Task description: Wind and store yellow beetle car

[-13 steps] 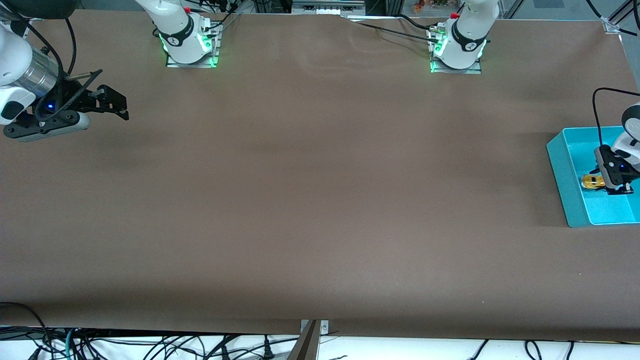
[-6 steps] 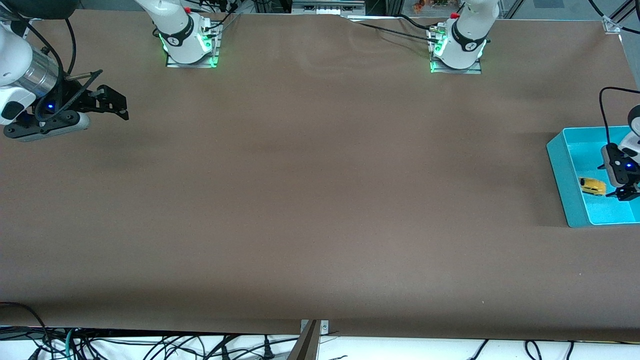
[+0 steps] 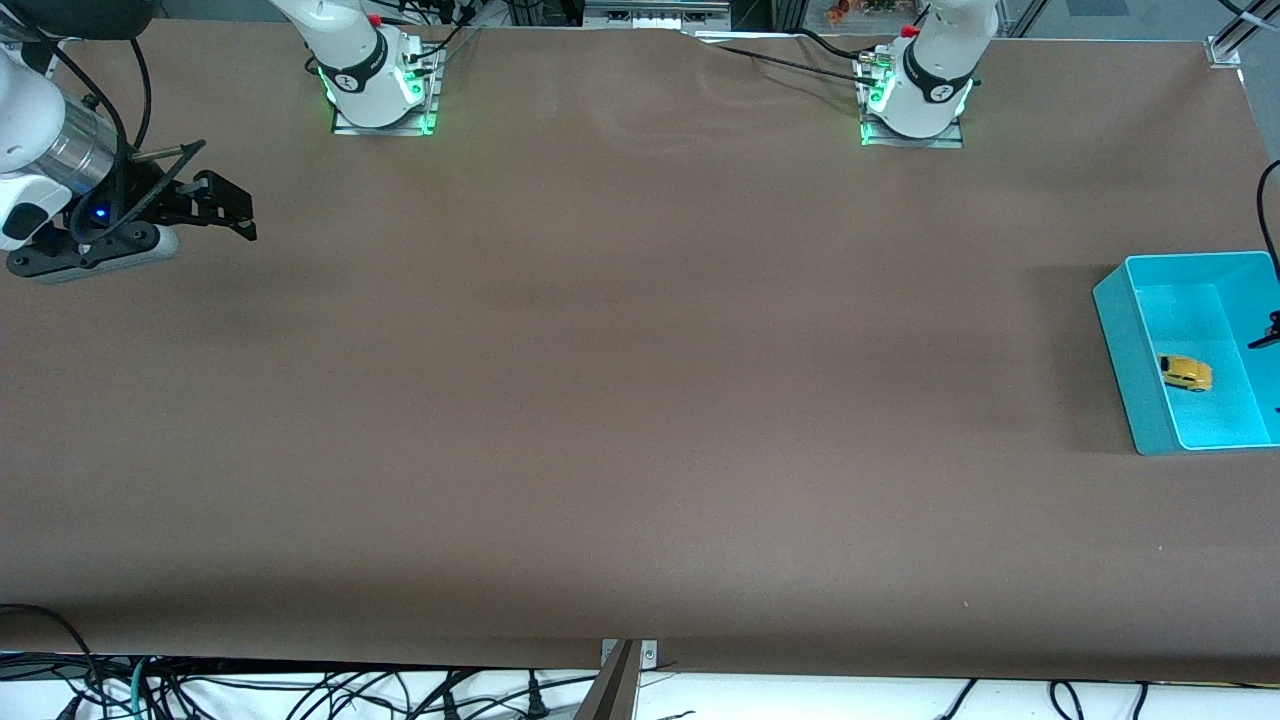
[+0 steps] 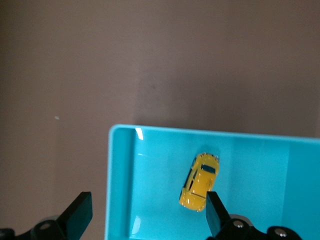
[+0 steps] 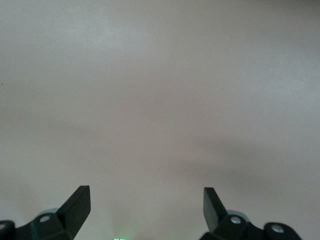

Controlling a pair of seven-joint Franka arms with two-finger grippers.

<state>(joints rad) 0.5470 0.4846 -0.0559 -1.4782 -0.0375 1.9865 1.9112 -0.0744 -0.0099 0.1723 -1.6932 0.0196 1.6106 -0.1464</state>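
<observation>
Yellow beetle car is seen lying in the turquoise bin at the left arm's end of the table. Above the bin, the left gripper is held spread and empty. The right gripper, also spread, waits over bare brown table.

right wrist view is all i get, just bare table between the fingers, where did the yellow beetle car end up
Observer: The yellow beetle car lies in the teal bin at the left arm's end of the table.
Operator: anything holding it
Observer: No. The left gripper is open above the bin, and the car sits free on the bin floor.
Operator: where is my arm in all this
Observer: The right gripper waits, open, over bare table at the right arm's end.
</observation>
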